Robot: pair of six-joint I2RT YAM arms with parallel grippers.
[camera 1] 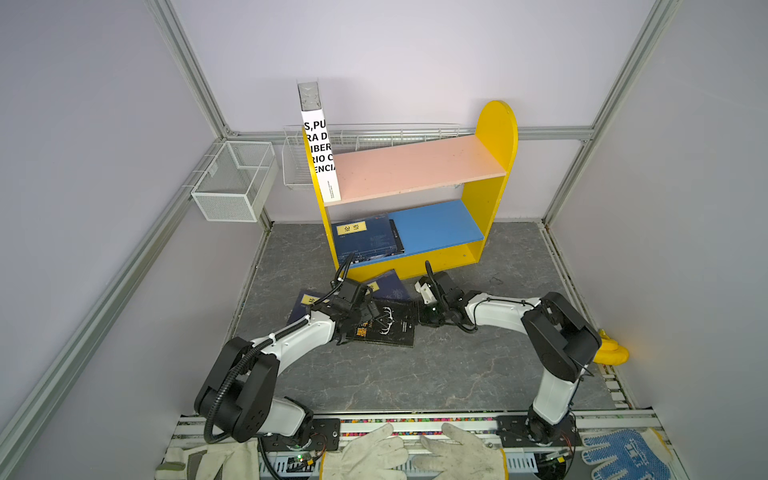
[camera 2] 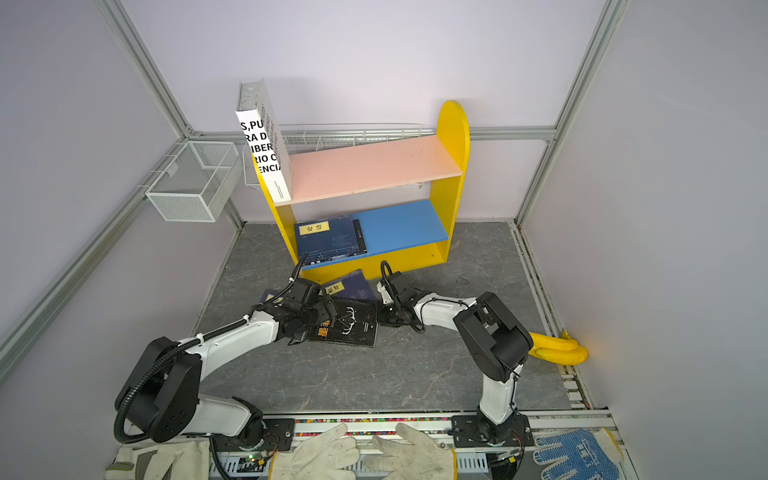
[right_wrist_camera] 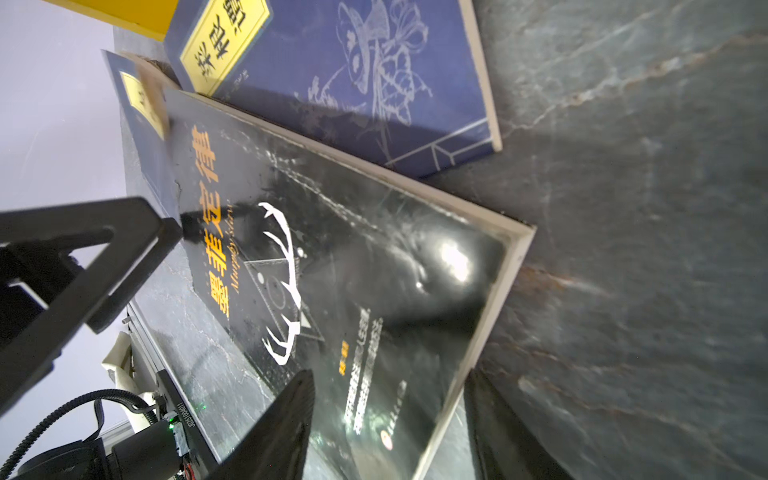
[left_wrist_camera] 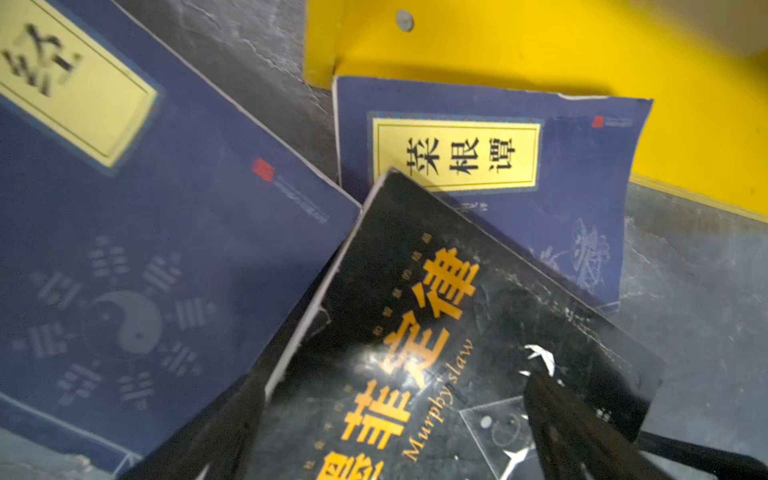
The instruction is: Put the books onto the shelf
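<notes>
Black book (camera 1: 395, 328) lies under the wide-open left tool (camera 1: 360, 326); right tool (camera 1: 424, 319) straddles its edge, grip unclear.

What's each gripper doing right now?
Left gripper: open, one fingertip hovering over the glossy black paperback with orange lettering; holding nothing.
Right gripper: open, jaws straddling that paperback's edge; no clamp evident.

Three navy books (camera 1: 361, 239) (camera 1: 305, 305) (camera 1: 390, 286) (covers in view), two black books (camera 1: 390, 326) (camera 1: 398, 237), one white book (camera 1: 322, 153), one shelf (camera 1: 496, 137).
</notes>
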